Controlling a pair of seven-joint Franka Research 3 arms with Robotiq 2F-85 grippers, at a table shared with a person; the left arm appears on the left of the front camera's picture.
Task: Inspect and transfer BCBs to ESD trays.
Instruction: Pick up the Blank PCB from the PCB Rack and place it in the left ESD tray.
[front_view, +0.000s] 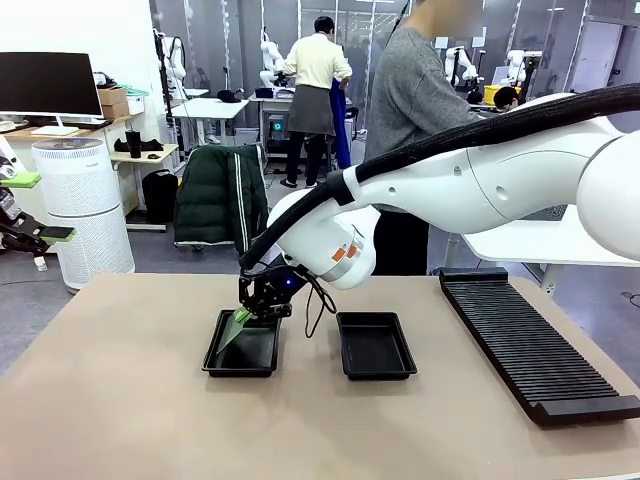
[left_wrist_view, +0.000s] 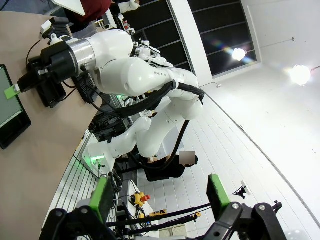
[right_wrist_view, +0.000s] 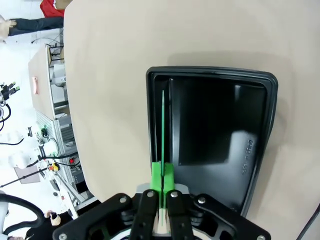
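My right gripper (front_view: 262, 300) reaches across to the left ESD tray (front_view: 215, 362) and is shut on a green BCB (front_view: 237, 326). The board hangs tilted, its lower edge down inside that tray. In the right wrist view the BCB (right_wrist_view: 163, 125) shows edge-on as a thin green line running out from my right gripper (right_wrist_view: 163, 172), close to one long wall of the black tray (right_wrist_view: 260, 150). The second ESD tray (front_view: 345, 360) lies just to the right, with nothing in it. My left gripper (front_view: 35, 205) hangs open off the table's left edge, and its green pads (left_wrist_view: 102, 197) stand wide apart.
A long black ribbed rack (front_view: 530, 345) lies along the table's right side. A person in a grey sweater (front_view: 410, 100) stands at the far side, behind my right arm. Bare tan tabletop (front_view: 120, 400) spreads in front of the trays.
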